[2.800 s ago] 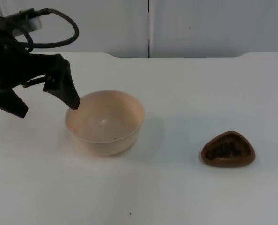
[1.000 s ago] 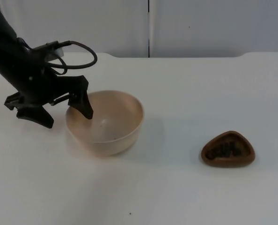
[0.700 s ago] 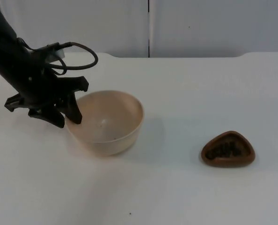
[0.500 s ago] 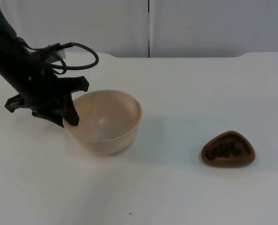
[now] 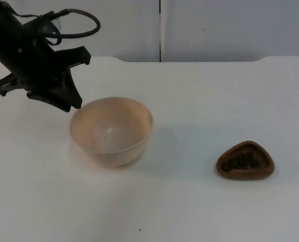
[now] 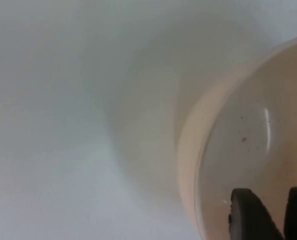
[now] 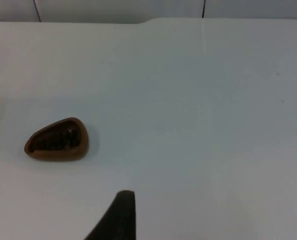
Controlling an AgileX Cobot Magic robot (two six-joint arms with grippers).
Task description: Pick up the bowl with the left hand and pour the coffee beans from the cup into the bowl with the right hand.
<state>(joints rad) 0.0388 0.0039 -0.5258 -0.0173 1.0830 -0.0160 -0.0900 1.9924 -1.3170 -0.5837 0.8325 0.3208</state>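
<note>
bowl on counter, left of cup of beans; left gripper at its rim, jaws nearly closed beside rim; stiff, light, slippery: pinch rim; right gripper waits, jaws unclear

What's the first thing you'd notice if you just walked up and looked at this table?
Probably the big cream bowl on the white table, with the black left end effector at its rim on the left side. Next, the small brown cup full of dark coffee beans, sitting apart to the bowl's right.
</note>
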